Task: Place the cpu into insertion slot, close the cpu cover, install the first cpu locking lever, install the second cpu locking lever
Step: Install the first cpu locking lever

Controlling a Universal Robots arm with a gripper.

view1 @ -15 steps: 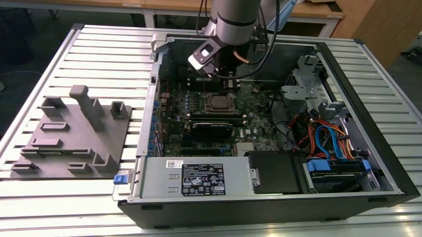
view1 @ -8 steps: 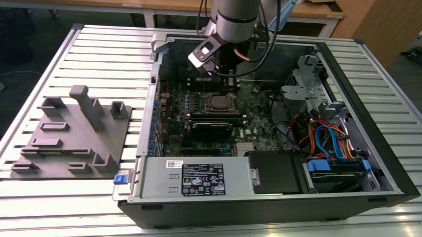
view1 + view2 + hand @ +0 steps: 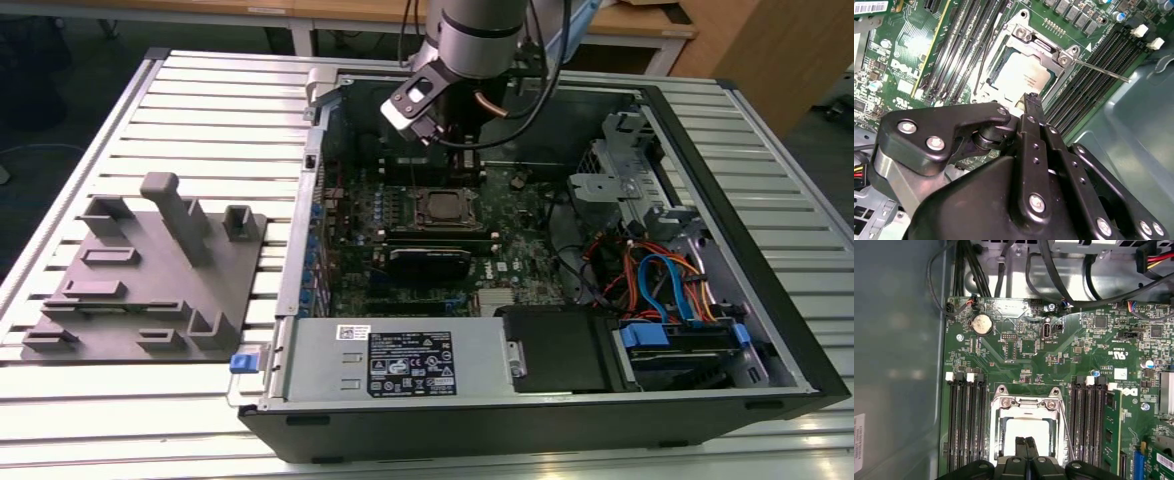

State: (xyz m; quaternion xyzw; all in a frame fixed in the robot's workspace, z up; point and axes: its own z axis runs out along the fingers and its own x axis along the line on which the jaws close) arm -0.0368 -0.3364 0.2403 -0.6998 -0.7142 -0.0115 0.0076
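Note:
The cpu (image 3: 1026, 427) lies flat in the insertion slot (image 3: 442, 207) on the green board, its dull silvery top also visible in the second wrist view (image 3: 1019, 75). The cpu cover (image 3: 1026, 403) is down around it, framing the chip (image 3: 1041, 45). One thin locking lever (image 3: 1104, 72) sticks out sideways from the socket over the memory slots; another thin lever (image 3: 981, 62) runs along the opposite side. My gripper (image 3: 1026, 442) hovers just above the edge of the chip with its black fingers (image 3: 1033, 102) pressed together and nothing between them. The exterior view shows the gripper (image 3: 430, 130) above the board's far end.
Long black memory slots (image 3: 966, 425) flank the socket on both sides. The open case wall (image 3: 747, 230), a drive cage with coloured cables (image 3: 661, 280) and the power supply (image 3: 400, 365) surround the board. A grey fixture (image 3: 147, 270) sits at the exterior view's left.

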